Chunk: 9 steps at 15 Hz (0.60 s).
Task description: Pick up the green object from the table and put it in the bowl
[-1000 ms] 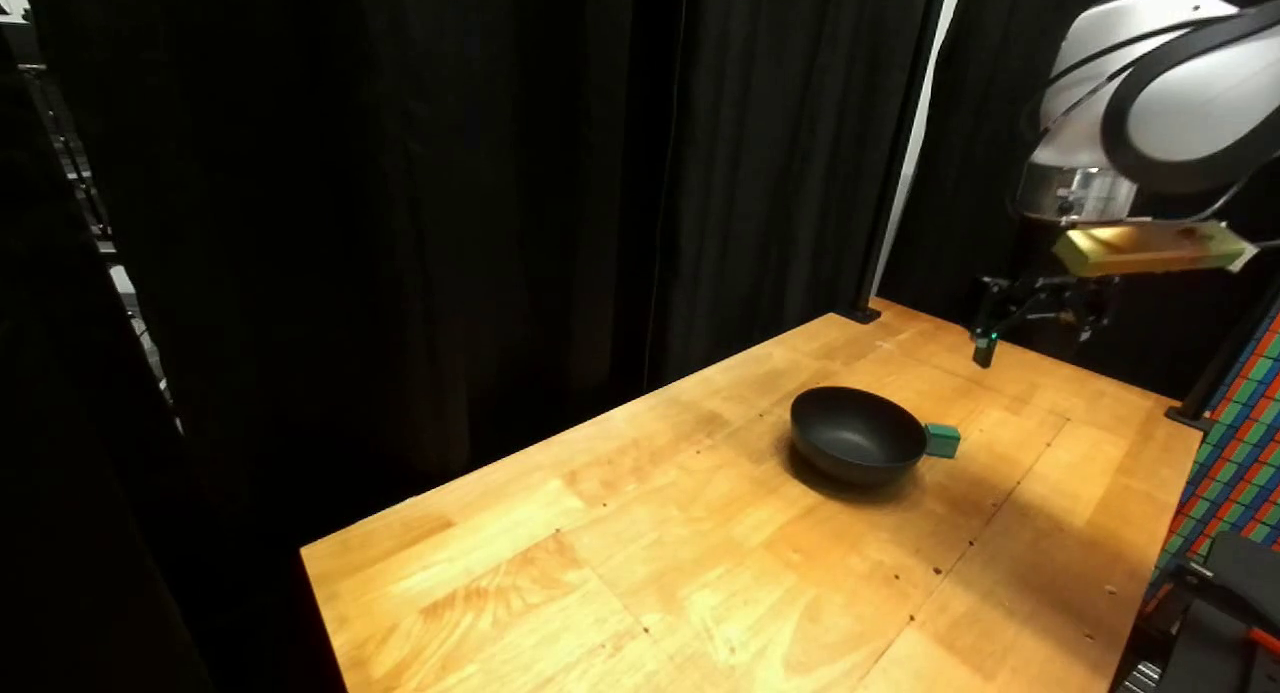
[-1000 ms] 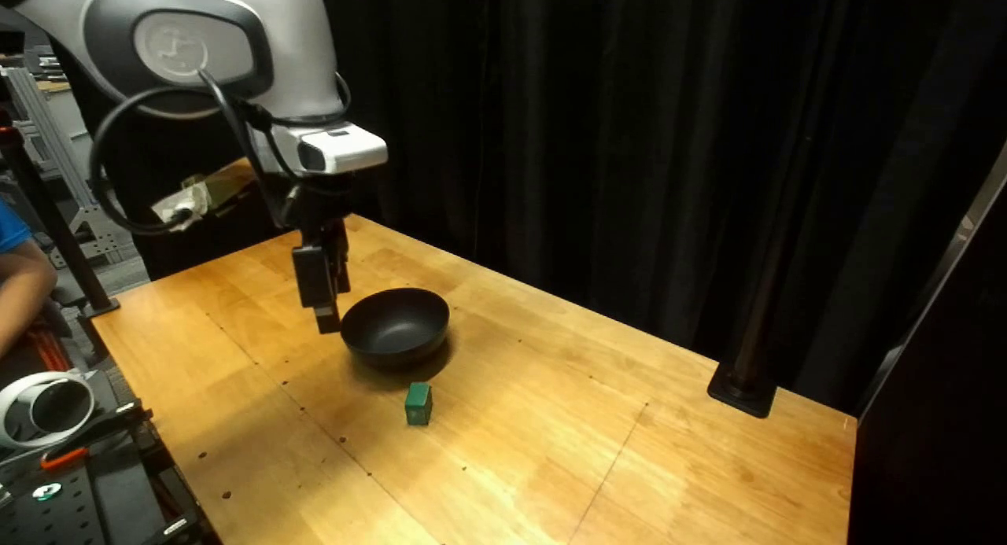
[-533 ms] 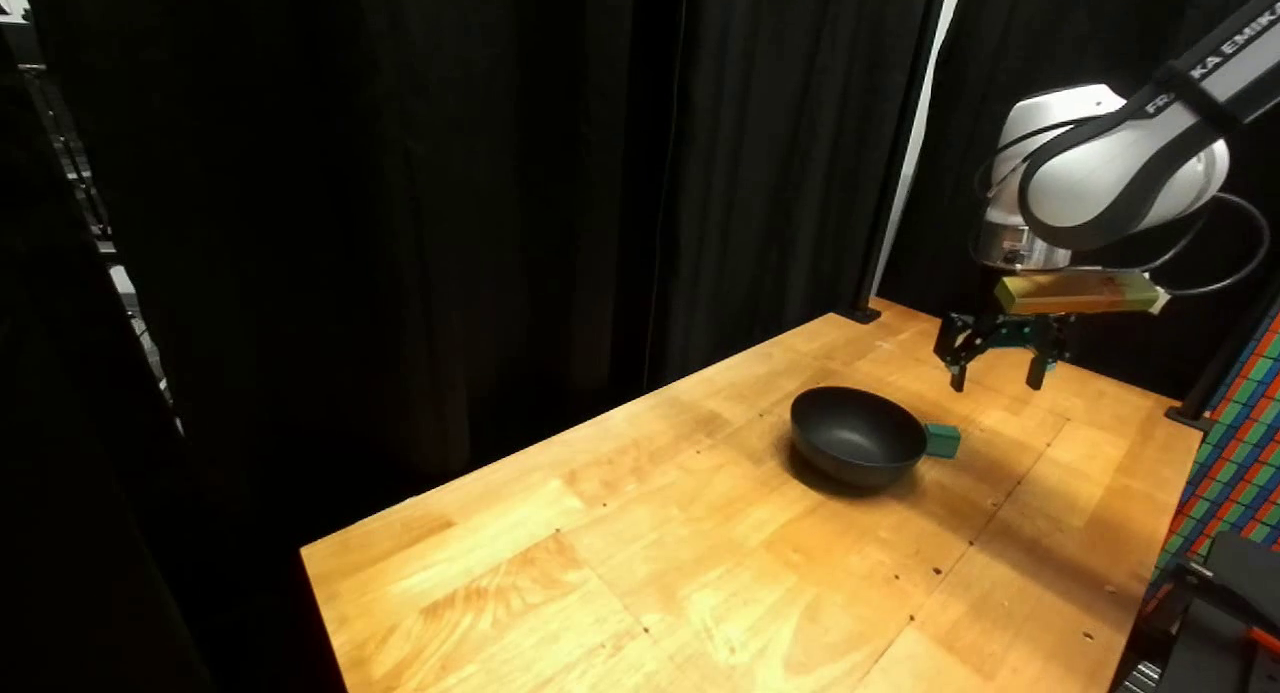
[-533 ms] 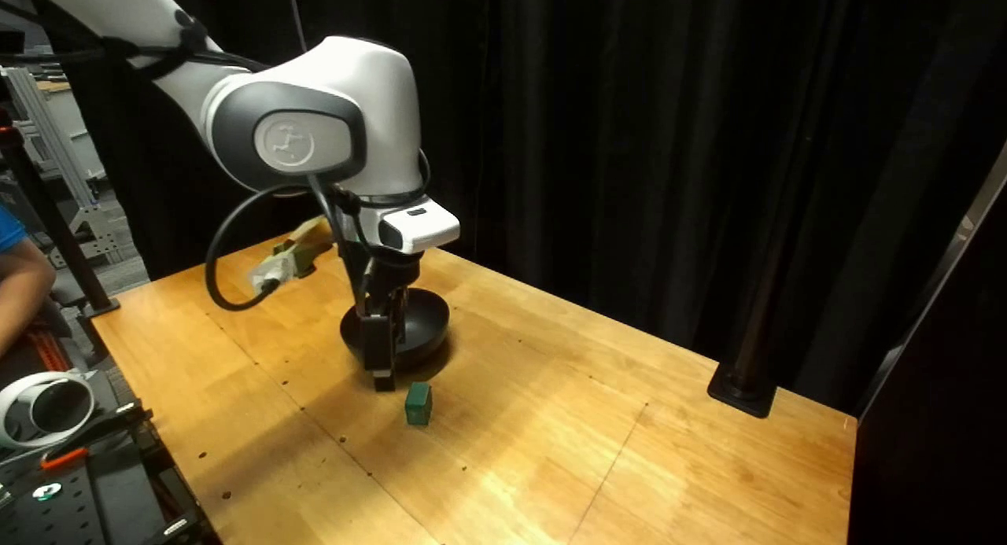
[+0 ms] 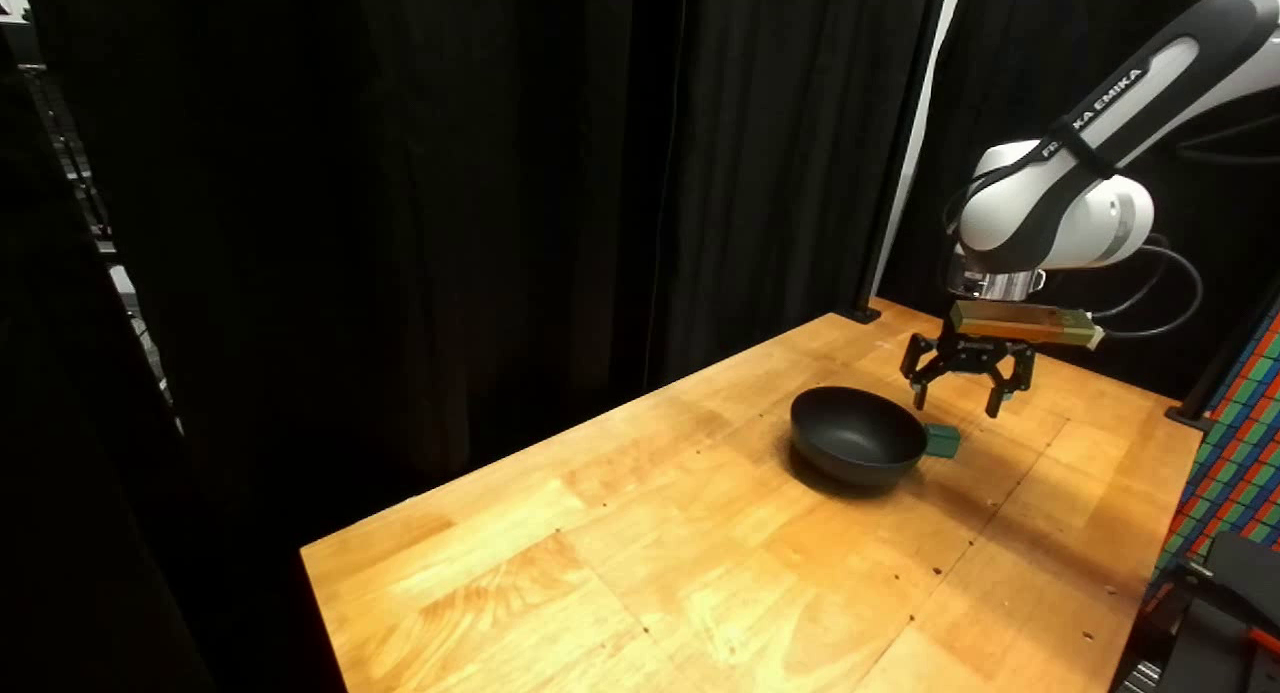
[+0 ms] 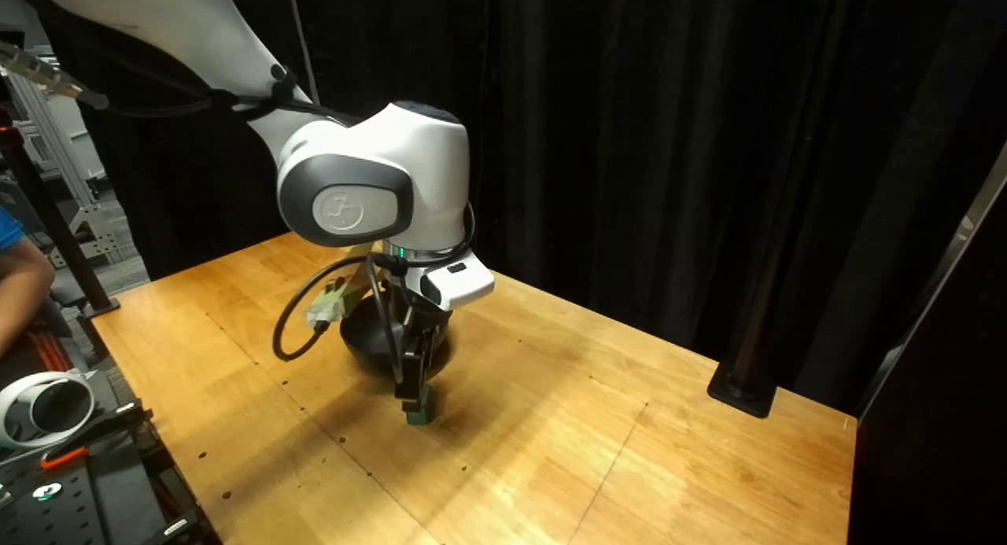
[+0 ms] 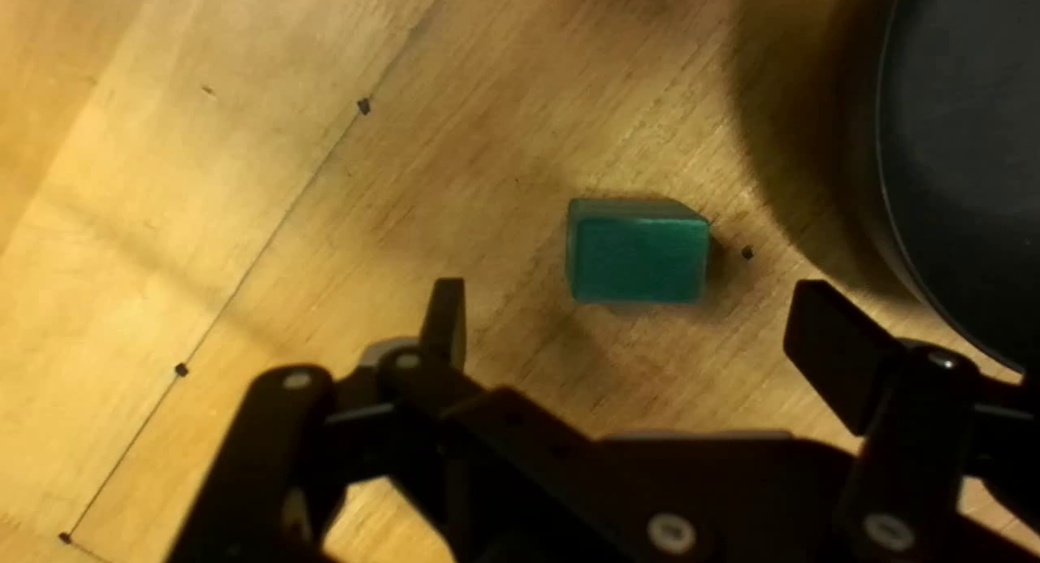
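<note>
The green object [image 5: 942, 440] is a small green block on the wooden table [image 5: 690, 533]. It stands beside the shallow black bowl [image 5: 855, 438] in an exterior view. In an exterior view, my gripper [image 6: 414, 402] partly covers the green block [image 6: 419, 417] and the arm hides part of the bowl [image 6: 363, 334]. In the wrist view, my gripper [image 7: 626, 299] is open and empty, its two fingers wide apart. The green block [image 7: 638, 259] shows ahead of the gap between the fingertips, not touched. The bowl's rim [image 7: 887, 181] is at the right, with bare wood between it and the block.
Black curtains [image 5: 520, 193] hang behind the table. A black post [image 6: 751, 356] stands at the table's edge. A dark cart [image 6: 94, 466] with a white ring-shaped part [image 6: 20, 388] stands beside the table. A person's arm [image 6: 23, 293] shows at the far left.
My gripper has come down and moved across from beyond the bowl to above the green block. Its fingers show open. The block and bowl have not moved.
</note>
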Each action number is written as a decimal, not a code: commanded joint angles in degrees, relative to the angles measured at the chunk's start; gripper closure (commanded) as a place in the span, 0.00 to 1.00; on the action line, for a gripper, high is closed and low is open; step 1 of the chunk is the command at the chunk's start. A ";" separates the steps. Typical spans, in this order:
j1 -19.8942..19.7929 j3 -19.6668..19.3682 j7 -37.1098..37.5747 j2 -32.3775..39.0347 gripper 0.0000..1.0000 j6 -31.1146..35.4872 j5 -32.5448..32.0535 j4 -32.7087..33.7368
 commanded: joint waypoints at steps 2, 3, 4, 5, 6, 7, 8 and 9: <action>0.27 -1.20 -1.87 4.57 0.00 0.38 2.67 3.39; 0.01 -1.20 -2.13 5.14 0.00 0.23 3.14 3.50; -0.13 -1.25 -2.36 5.69 0.06 0.05 3.49 3.68; -0.24 -1.31 -2.62 6.18 0.27 0.08 3.80 3.69; -0.43 -1.22 -2.85 6.55 0.30 -0.18 4.31 3.80; -0.81 -0.92 -3.36 6.59 0.31 -0.86 5.07 3.78; -1.02 -0.79 -3.73 6.62 0.40 -1.59 5.81 3.80; -1.26 -0.70 -4.24 6.44 0.48 -2.27 6.56 3.56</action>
